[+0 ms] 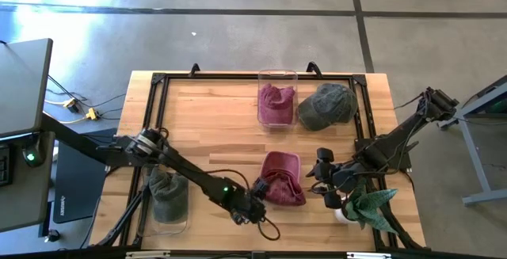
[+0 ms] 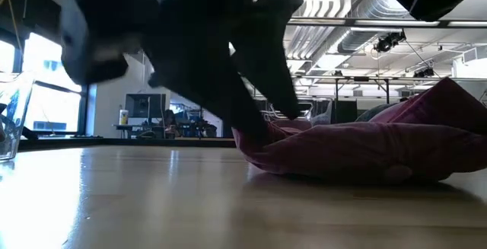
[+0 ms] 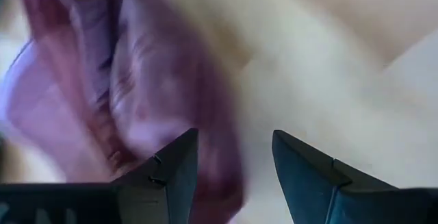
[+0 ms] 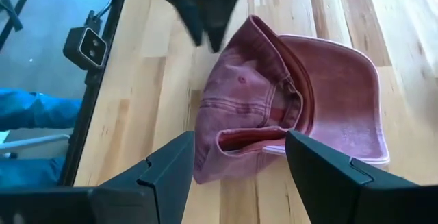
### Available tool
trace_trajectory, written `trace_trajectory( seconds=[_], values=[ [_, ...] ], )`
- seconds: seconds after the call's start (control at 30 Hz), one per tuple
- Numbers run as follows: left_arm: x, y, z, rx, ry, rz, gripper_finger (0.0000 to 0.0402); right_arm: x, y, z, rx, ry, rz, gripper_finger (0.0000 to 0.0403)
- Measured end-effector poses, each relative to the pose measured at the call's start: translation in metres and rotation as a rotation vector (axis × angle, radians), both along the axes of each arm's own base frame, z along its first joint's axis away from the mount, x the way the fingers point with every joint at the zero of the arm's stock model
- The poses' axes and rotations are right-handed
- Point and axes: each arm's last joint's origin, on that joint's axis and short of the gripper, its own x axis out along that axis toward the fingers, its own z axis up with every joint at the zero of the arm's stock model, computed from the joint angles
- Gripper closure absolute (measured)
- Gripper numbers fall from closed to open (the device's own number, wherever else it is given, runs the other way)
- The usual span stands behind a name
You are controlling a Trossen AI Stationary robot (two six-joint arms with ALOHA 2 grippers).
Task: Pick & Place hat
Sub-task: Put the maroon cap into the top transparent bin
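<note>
A faded red cap (image 1: pixel 283 180) lies crumpled on the wooden table near its front edge, seen close in the right wrist view (image 4: pixel 287 107) and low view (image 2: pixel 365 146). My left gripper (image 1: pixel 259 196) stands open at the cap's near left edge, slanting down; in its wrist view the cap (image 3: pixel 116 94) lies beside and partly between the fingers (image 3: pixel 179 157). My right gripper (image 1: pixel 321 181) hangs open above the table just right of the cap, with the cap ahead of its open fingers (image 4: pixel 236 148). My left gripper has one finger (image 3: pixel 179 157) right at the cap's edge (image 3: pixel 219 183). Motion blur hides the spot, so I cannot tell whether it touches the cloth.
A clear container (image 1: pixel 276 77) with another red hat stands at the far middle, a green cap (image 1: pixel 326 106) beside it. A second clear container (image 1: pixel 168 203) with a grey hat sits near left. A potted plant (image 1: pixel 368 207) stands by the right gripper. A black frame (image 1: pixel 158 81) rims the table.
</note>
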Motion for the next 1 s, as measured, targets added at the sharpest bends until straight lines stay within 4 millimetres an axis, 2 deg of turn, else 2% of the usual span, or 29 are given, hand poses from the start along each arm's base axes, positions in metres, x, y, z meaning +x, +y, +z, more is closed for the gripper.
trace_trajectory(
  seconds=[0.07, 0.2, 0.47, 0.53, 0.63, 0.7, 0.73, 0.87, 0.93, 1.0],
  values=[
    [0.000, 0.002, -0.007, 0.074, 0.008, 0.022, 0.0224, 0.000, 0.000, 0.001, 0.018, 0.000, -0.015, 0.0178],
    [0.001, 0.010, -0.024, 0.093, 0.090, 0.039, 0.0224, -0.001, -0.001, 0.001, 0.036, 0.001, -0.034, 0.0178],
    [0.004, 0.015, -0.029, 0.145, 0.059, 0.127, 0.0231, -0.001, -0.001, 0.001, 0.038, 0.000, -0.038, 0.0178],
    [0.009, 0.019, -0.029, 0.116, 0.043, 0.148, 0.0252, -0.001, -0.001, 0.001, 0.044, 0.001, -0.043, 0.0178],
    [0.015, 0.026, -0.024, 0.069, 0.041, 0.192, 0.0316, -0.002, -0.001, 0.004, 0.076, 0.005, -0.039, 0.0178],
    [0.020, 0.028, -0.015, 0.000, 0.062, 0.203, 0.0372, -0.004, -0.002, 0.007, 0.108, 0.005, -0.033, 0.0178],
    [0.023, 0.030, -0.006, -0.040, 0.075, 0.209, 0.0386, -0.006, -0.003, 0.009, 0.126, 0.001, -0.031, 0.0178],
    [0.039, 0.040, 0.040, -0.180, 0.086, 0.241, 0.0384, -0.015, -0.009, 0.023, 0.191, -0.047, -0.035, 0.0178],
    [0.045, 0.052, 0.065, -0.243, 0.110, 0.267, 0.0394, -0.021, -0.014, 0.031, 0.216, -0.088, -0.039, 0.0178],
    [0.053, 0.068, 0.091, -0.390, 0.126, 0.272, 0.0397, -0.028, -0.019, 0.040, 0.237, -0.135, -0.042, 0.0178]
  ],
)
